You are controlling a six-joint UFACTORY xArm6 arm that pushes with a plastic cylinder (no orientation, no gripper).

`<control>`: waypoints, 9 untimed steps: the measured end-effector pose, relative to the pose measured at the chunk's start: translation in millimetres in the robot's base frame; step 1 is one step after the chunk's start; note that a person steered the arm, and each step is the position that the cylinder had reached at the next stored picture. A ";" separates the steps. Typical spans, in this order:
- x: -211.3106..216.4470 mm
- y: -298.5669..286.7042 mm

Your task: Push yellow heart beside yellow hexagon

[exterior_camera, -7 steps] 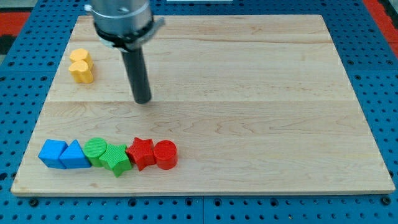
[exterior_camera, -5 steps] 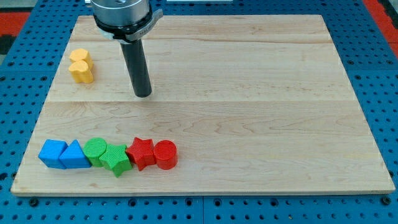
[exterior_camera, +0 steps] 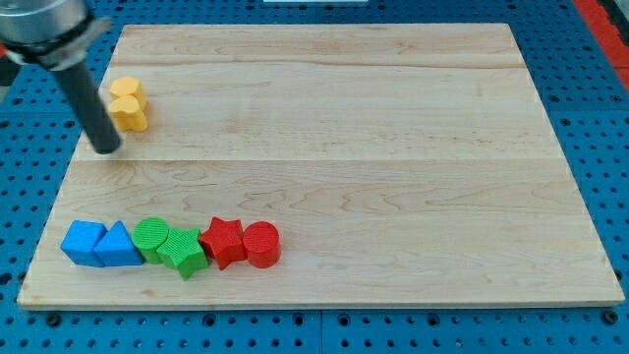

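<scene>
Two yellow blocks stand touching at the board's upper left. The upper one (exterior_camera: 127,91) looks like the yellow hexagon and the lower one (exterior_camera: 130,114) the yellow heart, though the shapes are hard to make out. My tip (exterior_camera: 107,148) is on the board just below and to the left of the lower yellow block, a small gap apart from it. The dark rod (exterior_camera: 86,103) rises up and left, passing to the left of both yellow blocks.
A row of blocks lies along the bottom left: blue block (exterior_camera: 84,242), blue triangle (exterior_camera: 119,247), green circle (exterior_camera: 150,236), green block (exterior_camera: 183,252), red star (exterior_camera: 224,241), red circle (exterior_camera: 261,244). The board's left edge (exterior_camera: 71,167) is close to my tip.
My tip has swept left across the board, from right of the yellow blocks to their lower left. No block has moved.
</scene>
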State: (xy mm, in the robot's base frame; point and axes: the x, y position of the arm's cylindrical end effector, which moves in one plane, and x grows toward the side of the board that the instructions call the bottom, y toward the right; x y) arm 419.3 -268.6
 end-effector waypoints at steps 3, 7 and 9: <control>-34.1 40.4; -45.1 49.0; -47.5 48.2</control>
